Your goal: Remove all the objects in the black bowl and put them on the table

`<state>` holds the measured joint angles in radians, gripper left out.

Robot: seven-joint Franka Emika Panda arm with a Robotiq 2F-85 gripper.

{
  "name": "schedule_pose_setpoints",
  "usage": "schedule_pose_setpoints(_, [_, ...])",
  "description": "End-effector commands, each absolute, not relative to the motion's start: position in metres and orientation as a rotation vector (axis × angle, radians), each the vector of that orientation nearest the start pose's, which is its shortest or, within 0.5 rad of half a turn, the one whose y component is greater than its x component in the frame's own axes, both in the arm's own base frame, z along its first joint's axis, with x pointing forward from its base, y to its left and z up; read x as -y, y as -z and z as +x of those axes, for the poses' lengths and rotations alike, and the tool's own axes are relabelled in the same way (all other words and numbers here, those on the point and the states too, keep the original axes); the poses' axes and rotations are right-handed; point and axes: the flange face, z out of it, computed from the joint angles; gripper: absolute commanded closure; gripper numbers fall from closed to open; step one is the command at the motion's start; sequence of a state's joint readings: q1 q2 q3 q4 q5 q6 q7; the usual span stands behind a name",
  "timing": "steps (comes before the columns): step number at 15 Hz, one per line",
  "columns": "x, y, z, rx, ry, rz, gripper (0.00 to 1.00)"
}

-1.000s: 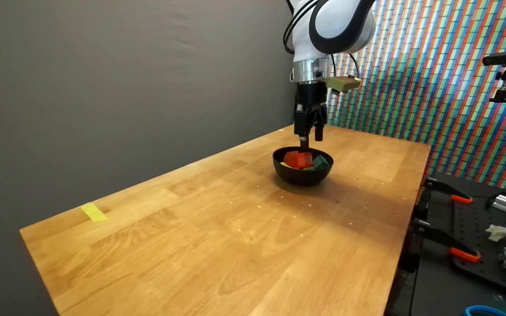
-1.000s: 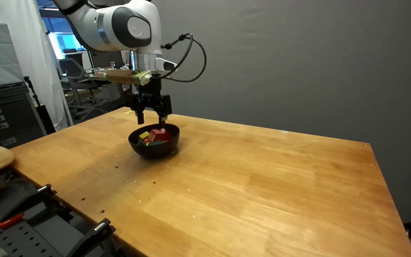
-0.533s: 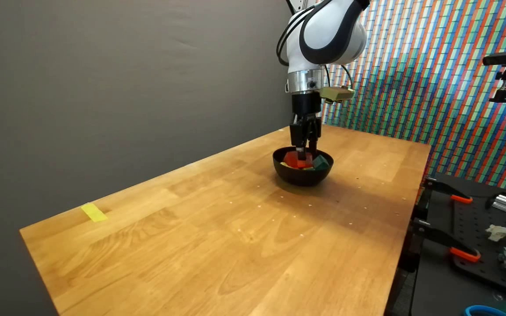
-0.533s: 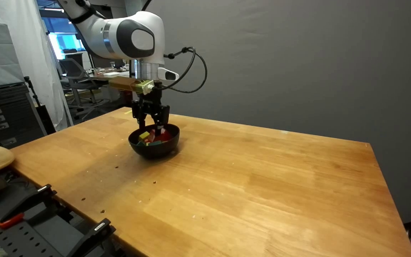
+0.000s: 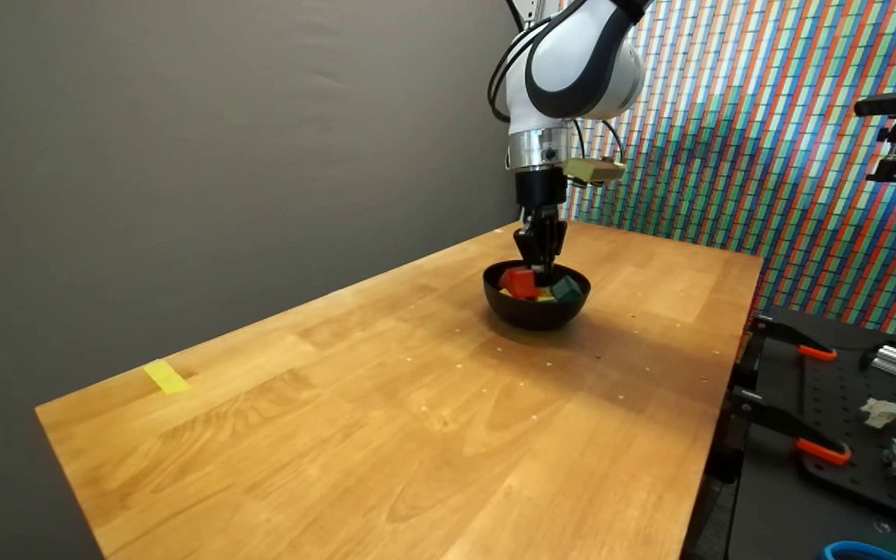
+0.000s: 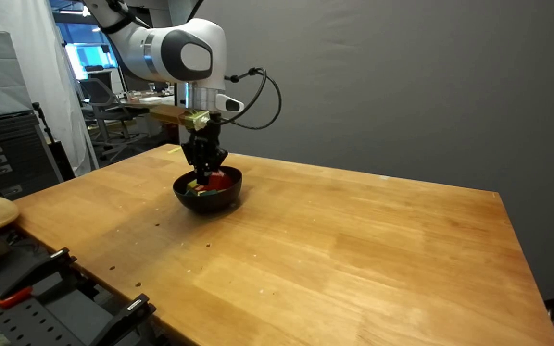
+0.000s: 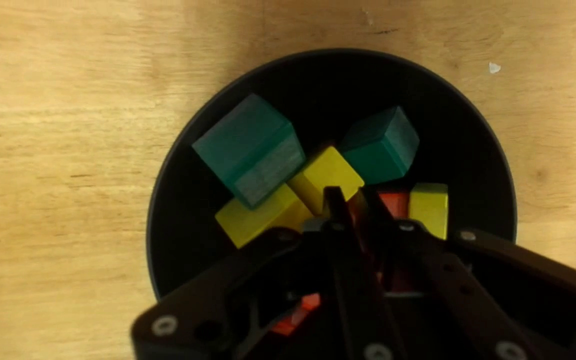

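Our worktop spreads wide, leaving us, we judge, ample room for setting things down. Over it our arm drops almost straight at its lower end, presumably so we reach in without nudging anything sideways. The black bowl stands upright, its curved wall gathering the load towards the middle. Down inside it we have the pincer, clenched, its tips nearly meeting; we see nothing held there, only a thin gap with red beyond, though a nipped corner could be hidden. All the blocks we can make out lie in the bowl, heaped and tilted: a green block leans across a yellow block, which probably props it, while a red block sits just beside the pincer.
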<state>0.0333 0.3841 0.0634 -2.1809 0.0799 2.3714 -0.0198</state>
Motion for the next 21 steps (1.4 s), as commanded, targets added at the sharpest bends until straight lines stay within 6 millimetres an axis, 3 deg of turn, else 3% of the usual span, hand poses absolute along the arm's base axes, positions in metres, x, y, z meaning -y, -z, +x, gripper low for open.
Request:
schedule_pose_setpoints(1, [-0.053,-0.235,0.531,0.111,-0.318,-3.083,0.95])
schedule_pose_setpoints(2, [-0.052,-0.242,0.531,0.114,-0.314,-3.093,0.91])
schedule_pose_setpoints(3, [-0.050,-0.247,0.533,0.099,-0.324,-3.104,0.70])
schedule_pose_setpoints(5, [-0.048,-0.252,0.536,0.063,-0.350,-3.096,0.63])
schedule_pose_setpoints(8, [-0.048,-0.251,0.545,0.064,-0.362,-3.074,0.38])
schedule_pose_setpoints(13, [-0.050,-0.233,0.564,0.062,-0.373,-3.049,0.01])
schedule_pose_setpoints(21, [-0.047,-0.190,0.583,0.039,-0.441,-3.015,0.00])
